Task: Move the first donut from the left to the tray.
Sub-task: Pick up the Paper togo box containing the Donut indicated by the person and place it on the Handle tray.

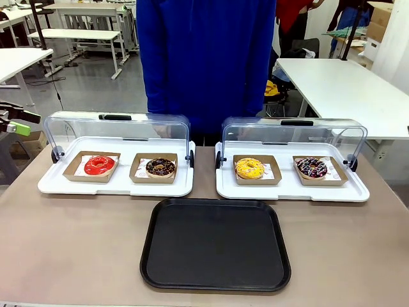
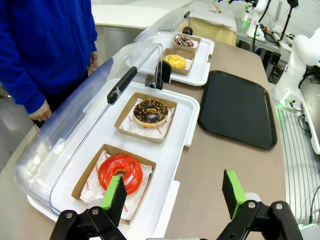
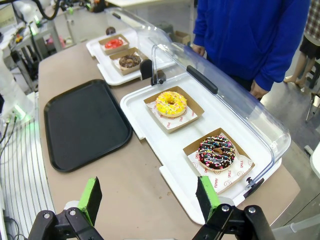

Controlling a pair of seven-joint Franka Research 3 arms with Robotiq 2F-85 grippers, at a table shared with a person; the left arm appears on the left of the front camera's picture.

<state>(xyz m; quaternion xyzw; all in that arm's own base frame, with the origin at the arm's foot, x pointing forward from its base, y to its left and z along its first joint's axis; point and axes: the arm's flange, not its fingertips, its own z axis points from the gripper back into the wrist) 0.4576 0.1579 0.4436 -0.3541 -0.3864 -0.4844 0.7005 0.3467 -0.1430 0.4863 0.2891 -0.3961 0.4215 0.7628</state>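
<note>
The left gripper [image 2: 174, 194], released, hangs nearest the glossy red-iced ring donut [image 2: 120, 172] by the counter's left edge.

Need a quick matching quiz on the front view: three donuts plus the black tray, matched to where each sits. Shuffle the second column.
Things:
1. red donut
2. yellow donut
3. sprinkled donut
4. black tray

Places:
A. right dish in the right white tray
B. on the table, in front of both white trays
C. left dish in the left white tray
D. left dish in the right white tray

Pairs: 1-C, 2-D, 3-A, 4-B
</note>
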